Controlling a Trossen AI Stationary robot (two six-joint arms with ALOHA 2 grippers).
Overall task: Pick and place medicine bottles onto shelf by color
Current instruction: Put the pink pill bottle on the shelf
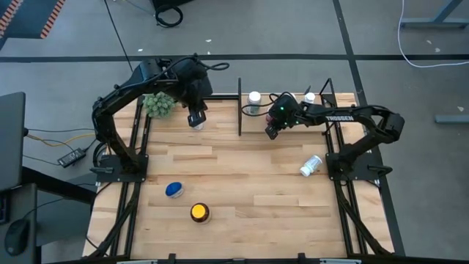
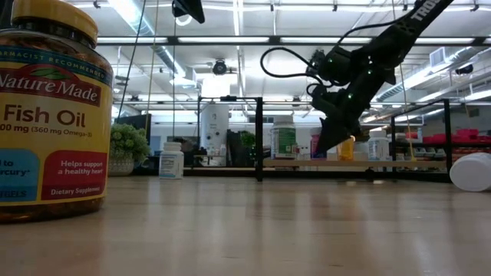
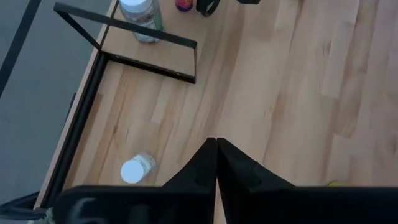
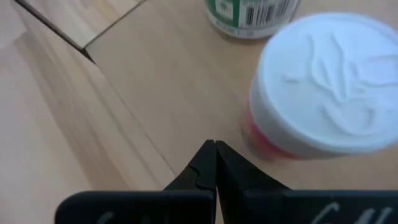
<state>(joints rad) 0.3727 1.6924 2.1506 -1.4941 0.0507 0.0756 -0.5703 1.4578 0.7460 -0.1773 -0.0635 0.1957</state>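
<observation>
Plank surface [image 1: 242, 183] carries loose stock nearest the front edge: one yellow-lidded amber bottle [image 1: 199, 213], one blue-lidded bottle [image 1: 174, 190], and, farther right, one white bottle [image 1: 311, 166] lying on its side. Farther back, the left claw [image 1: 196, 119] is closed on nothing, poised above one white-capped bottle [image 3: 135, 169] beside one plant ball [image 1: 158, 104]. At the rear, the shelf [image 1: 253, 125] shows at least two white-capped bottles from above; the low view suggests more, but their exact count cannot be confirmed. The right claw [image 4: 215, 149] is closed and empty, just beside a red bottle [image 4: 323, 93] with a white cap. Risk: a sideways move from there would probably strike that cap and topple it into the neighbouring green-labelled bottle [image 4: 252, 15]. The lying bottle may roll if nudged.
</observation>
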